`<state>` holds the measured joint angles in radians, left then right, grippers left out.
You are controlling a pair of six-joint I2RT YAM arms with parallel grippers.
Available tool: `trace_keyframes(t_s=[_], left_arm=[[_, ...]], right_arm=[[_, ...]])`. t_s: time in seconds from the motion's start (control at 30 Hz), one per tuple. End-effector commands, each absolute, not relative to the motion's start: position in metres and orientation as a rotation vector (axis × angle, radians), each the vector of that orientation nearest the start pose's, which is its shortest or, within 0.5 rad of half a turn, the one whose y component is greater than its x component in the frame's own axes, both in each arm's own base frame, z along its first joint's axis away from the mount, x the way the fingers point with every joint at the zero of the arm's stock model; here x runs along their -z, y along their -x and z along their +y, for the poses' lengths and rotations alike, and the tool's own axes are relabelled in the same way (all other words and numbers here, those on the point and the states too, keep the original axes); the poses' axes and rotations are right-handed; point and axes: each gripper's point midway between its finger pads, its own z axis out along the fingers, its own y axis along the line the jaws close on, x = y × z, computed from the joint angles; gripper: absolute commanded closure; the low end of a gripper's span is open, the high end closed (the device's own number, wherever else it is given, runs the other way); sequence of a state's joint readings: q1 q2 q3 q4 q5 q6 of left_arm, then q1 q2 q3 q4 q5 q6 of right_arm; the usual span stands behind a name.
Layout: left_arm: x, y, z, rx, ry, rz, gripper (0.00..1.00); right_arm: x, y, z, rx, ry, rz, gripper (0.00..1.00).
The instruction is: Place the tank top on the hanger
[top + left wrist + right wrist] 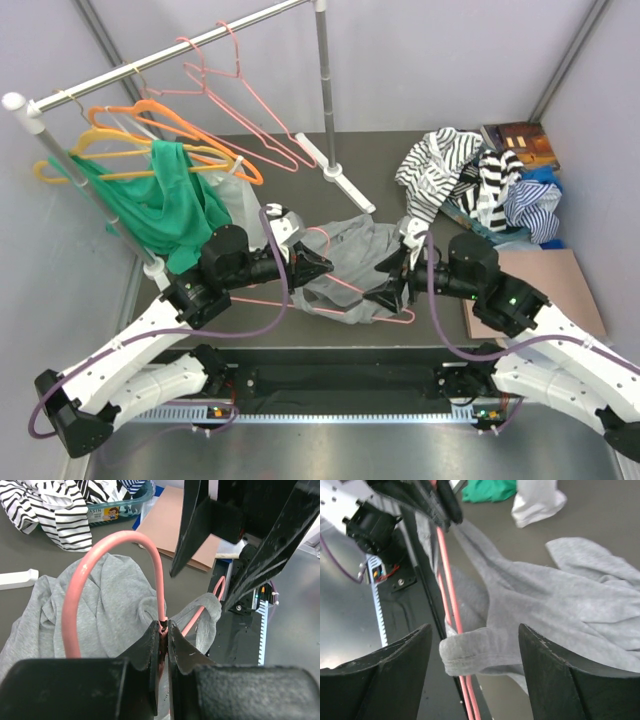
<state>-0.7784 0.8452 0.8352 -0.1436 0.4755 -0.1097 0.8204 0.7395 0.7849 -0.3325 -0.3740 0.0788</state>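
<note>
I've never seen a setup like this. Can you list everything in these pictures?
tank top: one, grey, table centre
hanger: one, pink wire, partly inside the tank top
wire hangers: several, pink, on the rail
thick hangers: several, orange and yellow, rail's left end
green garment: one, hanging left
pale garment: one, whitish, beside the green
striped clothes: pile, black-white, far right
board: one, brown, right
rail: one, silver
left gripper: black, shut on the hanger
right gripper: black, open around a strap
</note>
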Motion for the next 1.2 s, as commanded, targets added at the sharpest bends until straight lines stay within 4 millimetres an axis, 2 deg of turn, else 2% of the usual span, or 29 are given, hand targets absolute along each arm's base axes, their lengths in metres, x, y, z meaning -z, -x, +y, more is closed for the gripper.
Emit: trace_keyframes(t_s=[0.0,0.07,0.17,0.27,0.5,0.8,1.03,1.13,1.17], left_arm=[[-0.32,-0.157,-0.277,1.058,-0.957,1.471,1.0],[-0.32,-0.159,-0.276,1.047,-0.954,1.473,1.0],[-0.319,-0.162,-0.275,1.024,-0.945,1.478,1.0],[-0.319,-0.163,-0.273,1.011,-0.941,1.478,1.0],[-0.323,-0.163,-0.271,1.005,-0.931,1.469,1.0],[-0.333,-0.159,-0.27,1.027,-0.913,1.439,1.0],[-0.337,-0.157,-0.268,1.029,-0.907,1.426,1.0],[-0.338,-0.156,-0.268,1.037,-0.91,1.423,1.0],[-0.338,-0.155,-0.268,1.039,-0.912,1.422,1.0]], right_arm=[[-0.255,-0.129,0.273,-1.041,1.022,1.639,0.34],[-0.249,-0.123,0.279,-1.053,1.035,1.653,0.39],[-0.238,-0.119,0.281,-1.048,1.041,1.685,0.52],[-0.231,-0.118,0.277,-1.031,1.026,1.715,0.61],[-0.224,-0.113,0.262,-1.021,0.974,1.743,0.65],[-0.211,-0.111,0.259,-1.019,0.965,1.779,0.65],[-0.213,-0.113,0.258,-1.011,0.955,1.777,0.64],[-0.213,-0.112,0.259,-1.013,0.957,1.778,0.7],[-0.214,-0.112,0.26,-1.018,0.955,1.771,0.77]])
